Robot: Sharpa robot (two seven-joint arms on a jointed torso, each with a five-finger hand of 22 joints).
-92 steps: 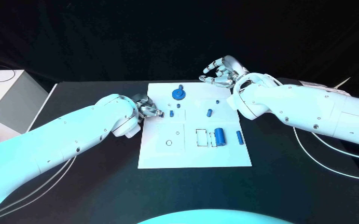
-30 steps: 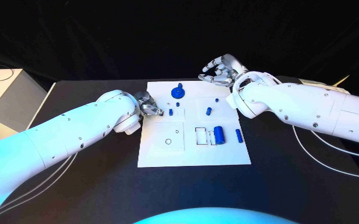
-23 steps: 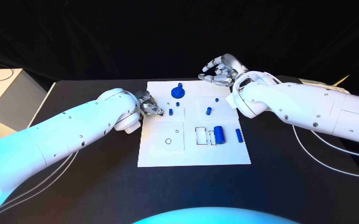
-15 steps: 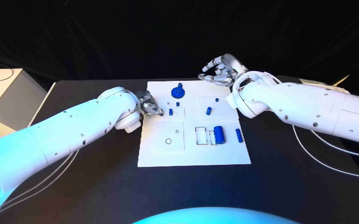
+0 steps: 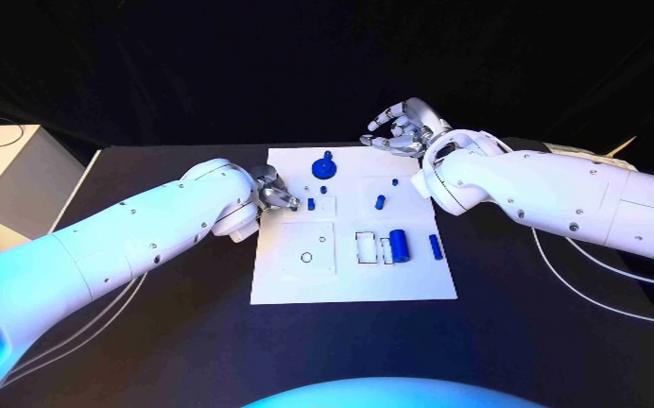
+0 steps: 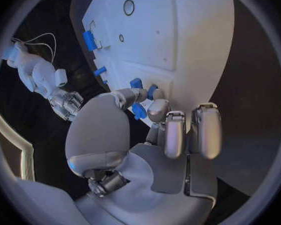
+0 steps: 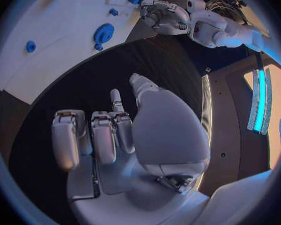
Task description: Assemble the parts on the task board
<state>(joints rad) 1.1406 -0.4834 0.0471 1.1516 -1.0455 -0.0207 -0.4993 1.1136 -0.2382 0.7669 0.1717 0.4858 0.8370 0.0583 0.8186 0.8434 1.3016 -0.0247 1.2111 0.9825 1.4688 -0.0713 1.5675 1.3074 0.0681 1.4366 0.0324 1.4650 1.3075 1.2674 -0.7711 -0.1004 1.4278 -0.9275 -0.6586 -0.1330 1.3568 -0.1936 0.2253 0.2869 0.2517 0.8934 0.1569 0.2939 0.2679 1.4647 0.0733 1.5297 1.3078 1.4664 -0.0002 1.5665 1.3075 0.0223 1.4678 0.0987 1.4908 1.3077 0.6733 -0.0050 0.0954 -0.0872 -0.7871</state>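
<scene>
while parts [image 5: 401, 245] lie unmoved, left hand [image 5: 271, 192] edged boardward.

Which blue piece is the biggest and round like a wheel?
The round blue part near the board's far edge. The other blue parts are small pegs or cylinders; this one is a wide disc.

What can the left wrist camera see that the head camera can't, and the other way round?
Left wrist camera: a close look inside the left hand, where the fingertips are close to a small blue part at the edge of the task board. From the head those fingertips show only small.

Head camera: the whole board, edge to edge, with the round blue knob near its far side.

Both: the white board, the big blue cylinder and the right hand, which holds nothing.
</scene>
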